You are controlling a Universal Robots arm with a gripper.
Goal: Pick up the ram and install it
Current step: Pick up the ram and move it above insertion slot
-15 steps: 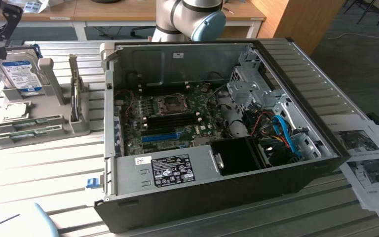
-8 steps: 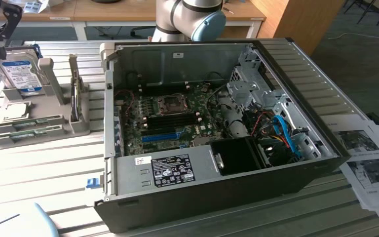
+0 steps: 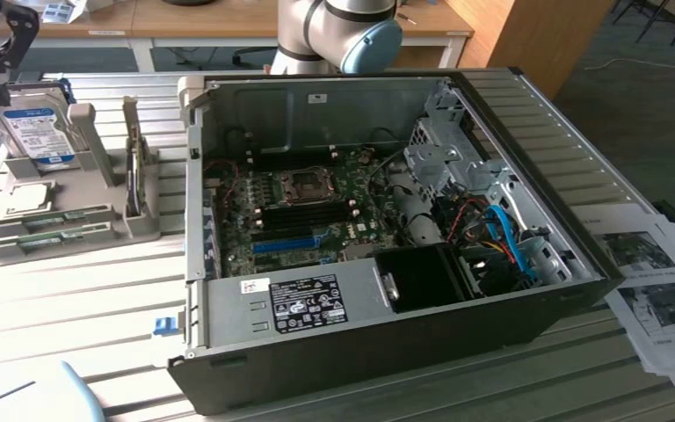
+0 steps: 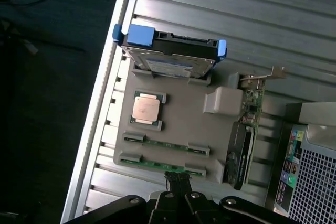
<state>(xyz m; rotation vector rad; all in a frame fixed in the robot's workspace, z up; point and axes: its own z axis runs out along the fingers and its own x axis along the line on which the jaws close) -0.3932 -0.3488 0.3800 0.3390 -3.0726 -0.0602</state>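
Ram (image 4: 157,162): thin green strip, on its long edge in a slot of the grey holder (image 4: 210,132), straight below the gripper (image 4: 177,178) and nearer its tips than anything else there. Not lifted, not installed. Second ram (image 4: 164,143): parallel, one slot farther from the tips.

Gripper: shut, fingers (image 4: 171,183) pressed together with nothing between them. Hangs above the holder, touching none of it. In the exterior view, at the far left, high over the hard drive (image 3: 32,132).

Past both strips from the tips: square CPU (image 4: 146,108), flat in its recess. Farther again: the hard drive, silver with blue label, on edge at the holder's far end.

To the exterior view's right of the gripper: graphics card (image 3: 136,176), upright along the holder's side. Well apart from the gripper, further right: open PC case (image 3: 314,369), on its side on the slatted table (image 3: 80,290). Inside: motherboard (image 3: 243,255) with CPU socket (image 3: 308,183), dark ram slots (image 3: 302,214), blue slot (image 3: 285,243), black fan housing (image 3: 431,277), blue cables (image 3: 508,233). Behind the case: arm base (image 3: 337,35). Farthest from the gripper, at the far right: printed papers (image 3: 654,281).
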